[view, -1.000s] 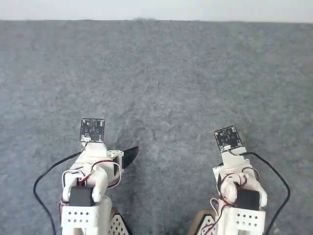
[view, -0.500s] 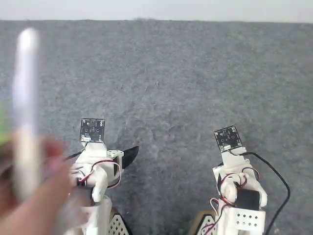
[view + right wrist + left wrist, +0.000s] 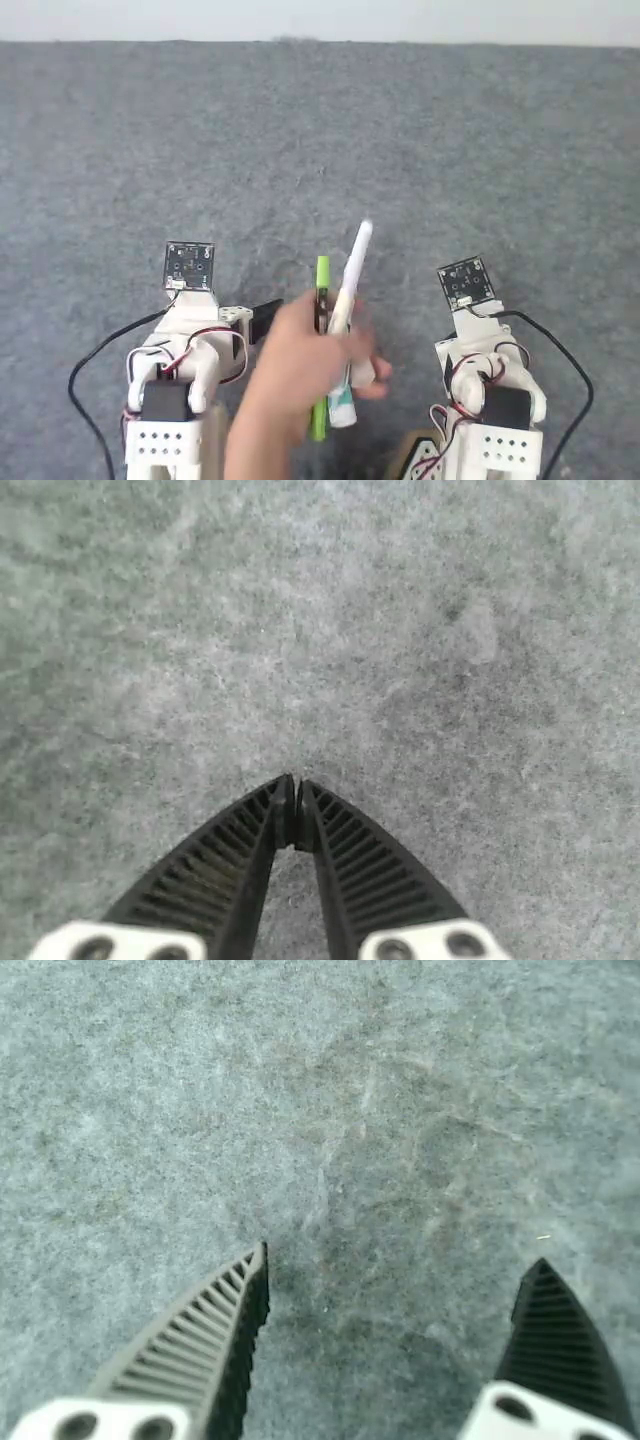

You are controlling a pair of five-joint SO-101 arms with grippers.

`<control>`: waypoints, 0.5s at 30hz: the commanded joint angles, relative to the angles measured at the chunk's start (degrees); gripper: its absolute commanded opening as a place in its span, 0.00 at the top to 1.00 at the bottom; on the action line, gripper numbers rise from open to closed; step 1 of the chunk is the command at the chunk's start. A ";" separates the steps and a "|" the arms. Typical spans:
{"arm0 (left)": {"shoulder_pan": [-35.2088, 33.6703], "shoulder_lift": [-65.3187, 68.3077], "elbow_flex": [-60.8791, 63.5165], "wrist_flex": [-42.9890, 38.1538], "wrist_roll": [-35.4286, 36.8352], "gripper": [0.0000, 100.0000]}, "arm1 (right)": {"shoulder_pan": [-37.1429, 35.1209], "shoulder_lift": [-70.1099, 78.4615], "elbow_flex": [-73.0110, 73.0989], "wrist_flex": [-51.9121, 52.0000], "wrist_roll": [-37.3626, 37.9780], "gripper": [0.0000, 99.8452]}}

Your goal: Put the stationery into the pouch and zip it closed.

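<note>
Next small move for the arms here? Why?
Probably none yet: leave both arms parked. A person's hand is between them above the grey mat, gripping a green pen and a white pen, so nothing is set down to grasp. The left gripper is open over bare mat, the right gripper shut. Reaching in now would likely hit the hand.

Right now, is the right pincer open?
No: in the right wrist view the right pincer has its jaws pressed together at the tips, with nothing between them.
</note>
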 commanded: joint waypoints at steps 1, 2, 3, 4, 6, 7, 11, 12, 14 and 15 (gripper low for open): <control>0.09 0.53 -0.31 0.35 0.35 0.63 | 0.48 -1.19 0.88 0.31 0.97 0.99; 0.09 0.53 -0.31 0.35 0.35 0.63 | 0.57 -1.19 0.88 0.31 0.97 0.99; 0.09 0.53 -0.31 0.35 0.35 0.63 | 0.66 -1.19 0.88 0.31 0.97 0.99; 0.09 0.53 -0.31 0.35 0.35 0.63 | 0.66 -1.19 0.88 0.31 0.97 0.99; 0.18 0.53 -0.31 0.35 0.35 0.63 | 0.66 -1.19 0.88 0.31 0.97 0.99; 0.44 0.53 -0.31 0.35 0.35 0.63 | 0.66 -1.19 0.88 0.31 0.97 0.99; 0.53 0.53 -0.31 0.35 0.35 0.63 | 0.22 -1.27 0.88 0.31 0.97 0.99; 0.53 0.53 -0.31 0.35 0.35 0.63 | 0.13 -1.36 0.88 0.31 0.97 0.99; 0.62 0.53 -0.31 0.35 0.35 0.63 | -1.36 -1.27 0.88 0.31 0.97 0.99; 0.62 0.53 -0.31 0.35 0.35 0.63 | -1.89 -1.27 0.88 0.31 0.97 0.99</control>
